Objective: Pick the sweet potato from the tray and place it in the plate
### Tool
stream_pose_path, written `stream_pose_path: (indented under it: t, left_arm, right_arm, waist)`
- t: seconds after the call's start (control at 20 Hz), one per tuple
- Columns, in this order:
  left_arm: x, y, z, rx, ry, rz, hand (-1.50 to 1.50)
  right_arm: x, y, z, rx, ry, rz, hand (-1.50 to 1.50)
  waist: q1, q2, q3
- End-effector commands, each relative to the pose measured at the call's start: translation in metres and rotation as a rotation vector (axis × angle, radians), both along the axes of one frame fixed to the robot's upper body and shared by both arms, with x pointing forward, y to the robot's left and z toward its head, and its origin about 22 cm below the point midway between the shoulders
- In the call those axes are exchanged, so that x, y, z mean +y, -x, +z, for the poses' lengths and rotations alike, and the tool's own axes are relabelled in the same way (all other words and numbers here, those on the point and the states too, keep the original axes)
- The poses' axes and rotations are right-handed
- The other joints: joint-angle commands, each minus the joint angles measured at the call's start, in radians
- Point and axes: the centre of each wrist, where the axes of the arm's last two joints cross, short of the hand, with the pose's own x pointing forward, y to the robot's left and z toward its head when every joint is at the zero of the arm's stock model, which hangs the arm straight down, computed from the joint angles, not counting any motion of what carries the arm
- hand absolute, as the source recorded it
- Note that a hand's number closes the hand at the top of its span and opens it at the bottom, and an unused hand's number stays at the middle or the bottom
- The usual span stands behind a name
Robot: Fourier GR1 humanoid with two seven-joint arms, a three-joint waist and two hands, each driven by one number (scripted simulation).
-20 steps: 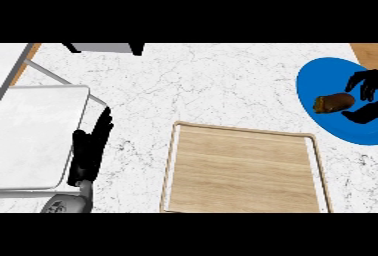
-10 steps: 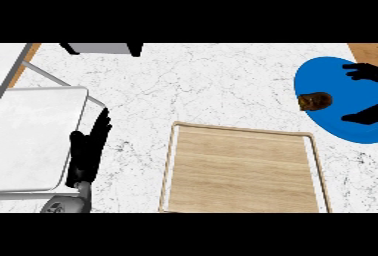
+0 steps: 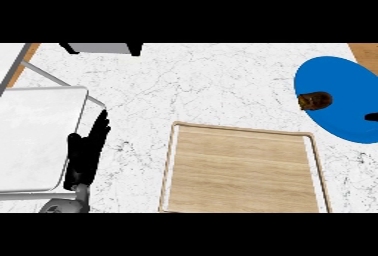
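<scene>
The brown sweet potato (image 3: 315, 100) lies on the blue plate (image 3: 341, 75) at the right edge, with no hand touching it. The wooden tray (image 3: 240, 172) in the lower middle holds nothing. Of my right hand only a dark fingertip (image 3: 371, 117) shows at the right edge, over the plate and clear of the sweet potato. My left hand (image 3: 85, 155) rests open at the lower left, fingers straight and pointing up, holding nothing.
A white square board (image 3: 33, 135) lies at the left beside my left hand. A grey and black object (image 3: 103, 48) sits at the top edge. White marble counter (image 3: 199, 85) spreads between the tray and the plate.
My right hand has let go of the sweet potato, left it on the plate and drawn back to the right, almost out of view. The left hand has stayed put.
</scene>
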Motion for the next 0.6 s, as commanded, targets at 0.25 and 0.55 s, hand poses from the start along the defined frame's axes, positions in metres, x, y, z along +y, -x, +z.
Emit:
stream_pose_path:
  t: [0.25, 0.55]
  left_arm:
    - [0.002, -0.003, 0.003, -0.004, -0.001, 0.006, 0.00]
    - [0.007, -0.006, 0.007, -0.002, 0.019, -0.011, 0.00]
  right_arm:
    - [-0.009, 0.017, -0.017, -0.052, -0.136, 0.074, -1.50]
    - [-0.015, 0.027, -0.024, -0.060, -0.100, 0.095, -1.50]
  waist:
    - [0.010, 0.004, 0.002]
    - [0.009, 0.003, 0.002]
